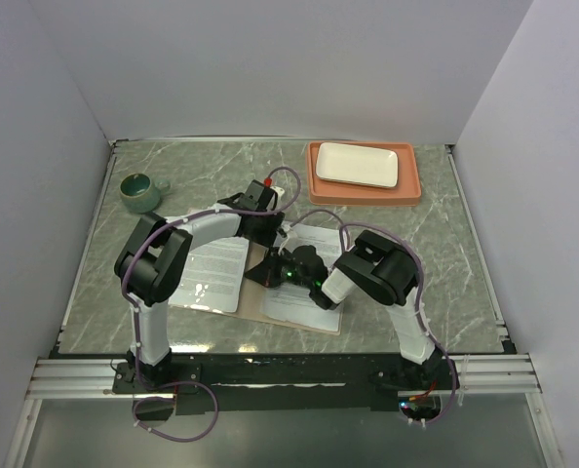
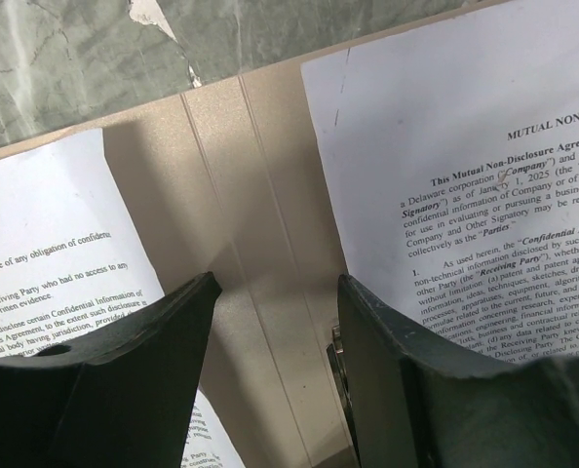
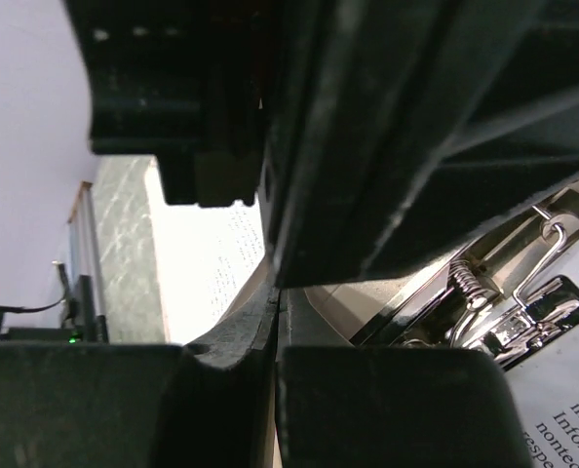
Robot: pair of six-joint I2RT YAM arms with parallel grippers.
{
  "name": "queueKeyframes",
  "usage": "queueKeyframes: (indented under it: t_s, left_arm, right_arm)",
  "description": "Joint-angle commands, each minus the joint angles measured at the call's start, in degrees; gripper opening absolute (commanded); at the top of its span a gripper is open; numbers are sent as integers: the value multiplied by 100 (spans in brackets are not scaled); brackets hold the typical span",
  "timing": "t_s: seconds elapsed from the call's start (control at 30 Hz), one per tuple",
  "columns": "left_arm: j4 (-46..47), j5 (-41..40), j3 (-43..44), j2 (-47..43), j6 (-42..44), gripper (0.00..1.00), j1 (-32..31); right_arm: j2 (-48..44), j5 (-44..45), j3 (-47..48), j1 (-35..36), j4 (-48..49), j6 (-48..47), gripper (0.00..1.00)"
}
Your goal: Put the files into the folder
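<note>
The tan folder (image 1: 254,293) lies open on the table's middle; its creased spine (image 2: 241,195) shows in the left wrist view. One file (image 1: 212,275) lies on its left half and looks glossy (image 2: 56,244). Another file (image 1: 319,240) lies on its right half (image 2: 465,146). My left gripper (image 1: 263,241) hangs open over the spine (image 2: 278,283), its fingers astride the bare cardboard. My right gripper (image 1: 297,271) is shut just beside it (image 3: 275,292), with nothing showing between the jaws. A metal spring clip (image 3: 504,302) sits next to it on the folder.
A salmon-orange tray (image 1: 412,185) with a white plate (image 1: 358,164) stands at the back right. A green cup (image 1: 141,191) stands at the back left. White walls close in three sides of the marbled table (image 1: 445,273).
</note>
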Motion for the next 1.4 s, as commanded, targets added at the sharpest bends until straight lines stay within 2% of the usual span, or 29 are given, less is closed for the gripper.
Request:
queueKeyframes:
  t_s: [0.0, 0.17, 0.53, 0.73, 0.77, 0.87, 0.93, 0.97, 1.03, 1.1, 1.23, 1.27, 1.3, 1.33, 1.37]
  left_arm:
    - [-574, 202, -298, 206, -78, 61, -1]
    - [-591, 229, -237, 179, -96, 61, -1]
    - [-644, 589, -105, -32, -157, 60, 96]
    - [-978, 1291, 456, -409, -131, 62, 157]
    - [-1100, 1379, 527, -506, -122, 63, 183]
    - [-1250, 1783, 800, -725, -26, 65, 271]
    - [-1294, 2099, 896, -840, 53, 67, 315]
    - [-1329, 2197, 941, -928, 88, 67, 359]
    - [-1365, 2373, 994, -1051, 133, 68, 403]
    - [-1400, 2663, 1002, -1148, 141, 69, 526]
    - [-1549, 2953, 1082, -1533, 247, 71, 930]
    - [-1584, 3084, 1082, -1622, 282, 72, 1218]
    - [-1619, 3164, 1064, -1718, 387, 73, 1377]
    - [-1715, 3208, 1003, -1893, 440, 73, 1553]
    - [-1769, 3261, 959, -1965, 510, 74, 1903]
  right_arm:
    - [570, -34, -482, -59, -1416, -24, 0]
    - [166, -113, -430, -147, -1431, -173, 7]
    - [-1127, -157, 597, -165, -3347, -1008, 26]
    - [-1847, 97, 1116, -165, -4656, -1403, 43]
    - [-2057, 159, 1152, -165, -4814, -1456, 52]
    - [-2452, 343, 1232, -156, -5404, -1641, 61]
    - [-2664, 423, 1197, -165, -5711, -1711, 63]
    - [-2883, 501, 1179, -156, -5808, -1737, 68]
    - [-3121, 625, 1222, -147, -6229, -1781, 71]
    - [-3262, 1028, 1432, -77, -6537, -1921, 73]
    - [-3115, 2381, 2241, 151, -8615, -1966, 82]
    - [-3044, 2592, 2416, 247, -8891, -1940, 84]
    - [-2983, 2942, 2653, 309, -9042, -1948, 86]
    - [-2869, 3059, 2742, 353, -9165, -1940, 99]
    - [-2798, 3112, 2848, 389, -9358, -1879, 100]
